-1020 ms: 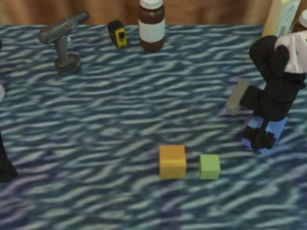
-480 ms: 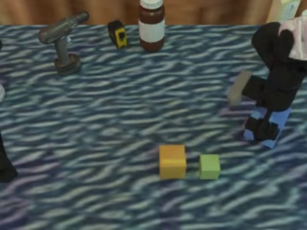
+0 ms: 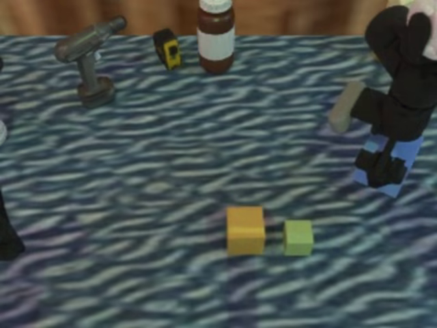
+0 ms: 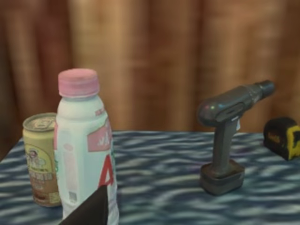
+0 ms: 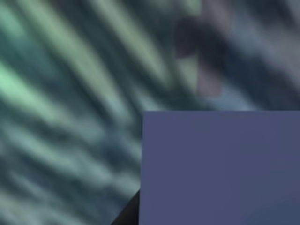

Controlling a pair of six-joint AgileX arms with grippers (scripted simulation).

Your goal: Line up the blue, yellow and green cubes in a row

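Wave-patterned surface (image 3: 136, 178): yellow cube (image 3: 245, 230) and green cube (image 3: 298, 237) side by side near the front, forming the row's start. Right hand (image 3: 382, 167) clamped on blue cube (image 3: 404, 164), apparently raised at the right side for carrying over. Left arm parked at left.

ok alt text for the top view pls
Right gripper at the table's right edge, over the blue cube, apparently gripping it. The yellow cube and green cube sit side by side, apart, near the front centre; a drill, tape measure and brown bottle line the back.
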